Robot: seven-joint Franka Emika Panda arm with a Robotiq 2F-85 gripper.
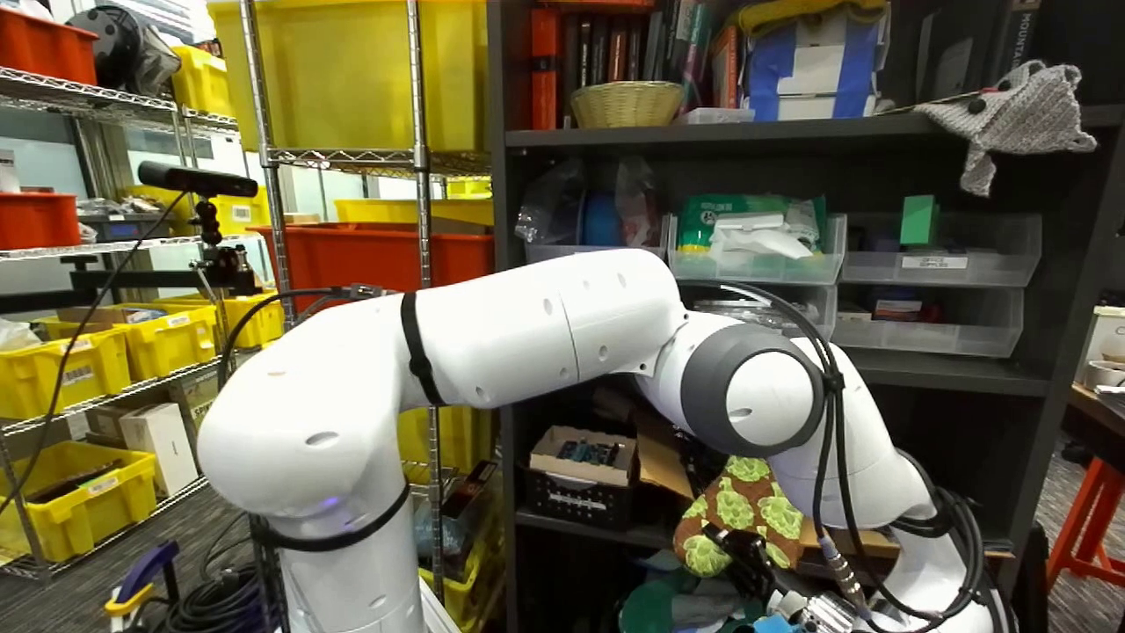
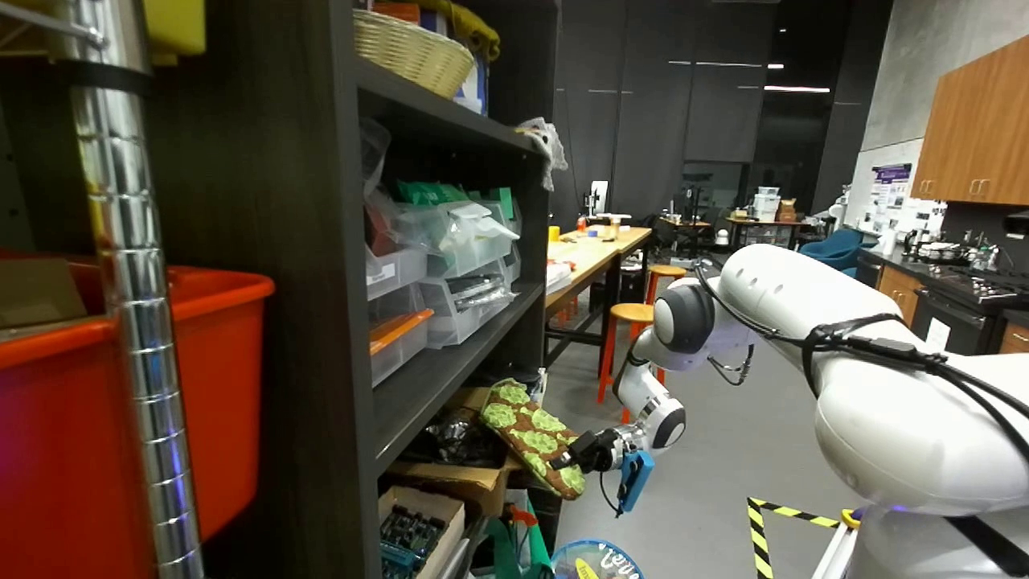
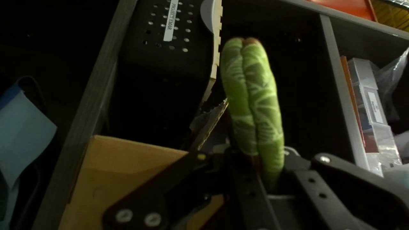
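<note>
A padded brown cloth item with green leafy patches, perhaps an oven mitt, is pinched between the black fingers of my gripper. Most of it sticks out past the fingertips, and it shows edge-on in the wrist view. In an exterior view the mitt leans at a slant, with its upper end towards the dark shelf unit, while the gripper grips it near its lower end. Another exterior view shows the mitt partly covered by the arm. Whether the mitt touches the shelf or the box there I cannot tell.
A cardboard box and a black perforated bin stand close by in the shelf unit. The shelf's board runs above them. Clear plastic bins sit higher up. Below lies a round blue-rimmed item.
</note>
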